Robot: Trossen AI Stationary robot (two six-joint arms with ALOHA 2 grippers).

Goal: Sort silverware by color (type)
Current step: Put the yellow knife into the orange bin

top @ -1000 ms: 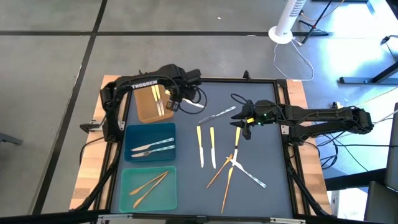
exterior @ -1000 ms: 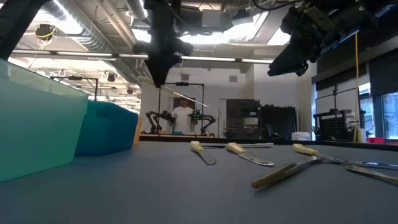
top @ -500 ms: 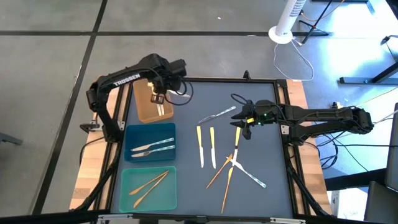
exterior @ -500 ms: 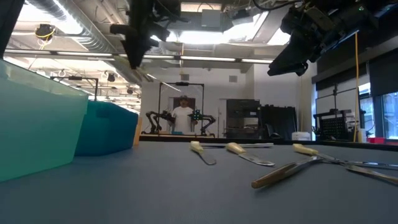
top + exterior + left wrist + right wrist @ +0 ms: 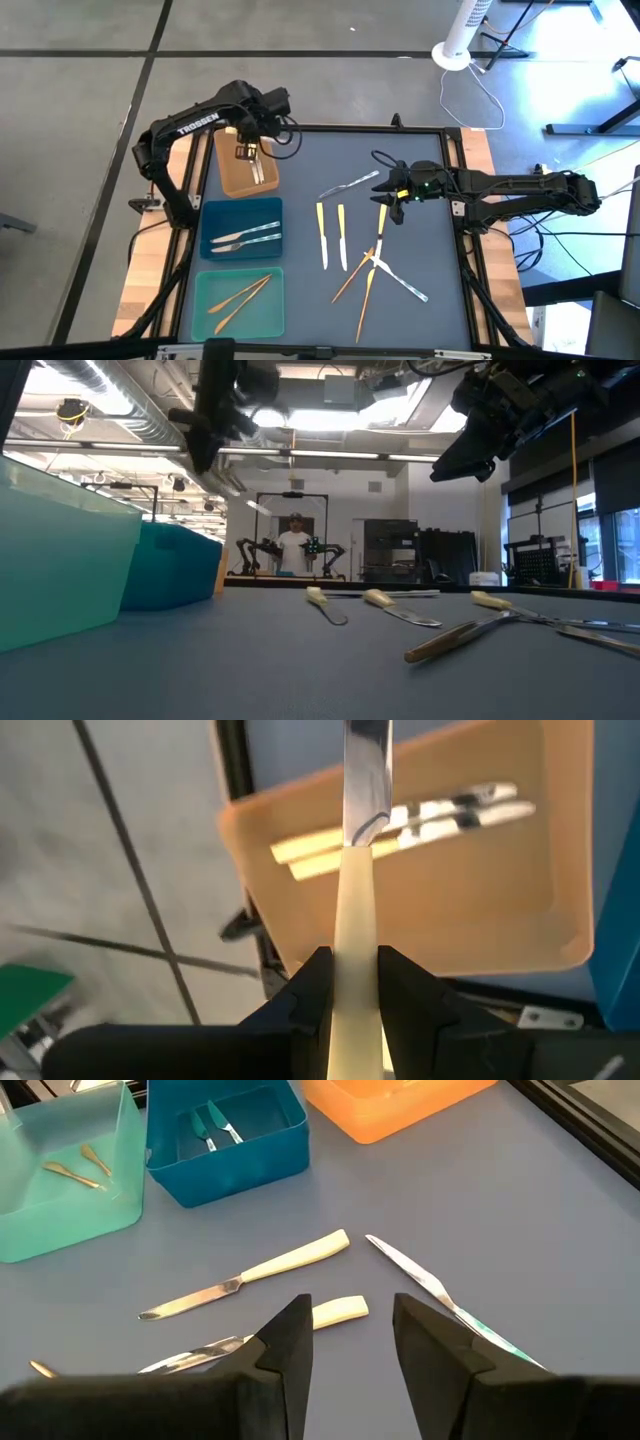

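The left gripper (image 5: 349, 982) hangs over the brown tray (image 5: 480, 910), jaws clamped on a knife (image 5: 355, 870) with a smooth cream handle and shiny blade; two like it lie inside. The right gripper (image 5: 350, 1330) hovers above the matte blue surface (image 5: 560, 1250), jaws parted and empty, over scattered slim utensils (image 5: 250, 1275).

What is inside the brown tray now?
The brown tray holds two yellow-handled utensils lying side by side. The left claw holds a third utensil above it, which covers part of them.

Table (image 5: 420, 310) with trays (image 5: 241, 239), silverware (image 5: 341, 238)
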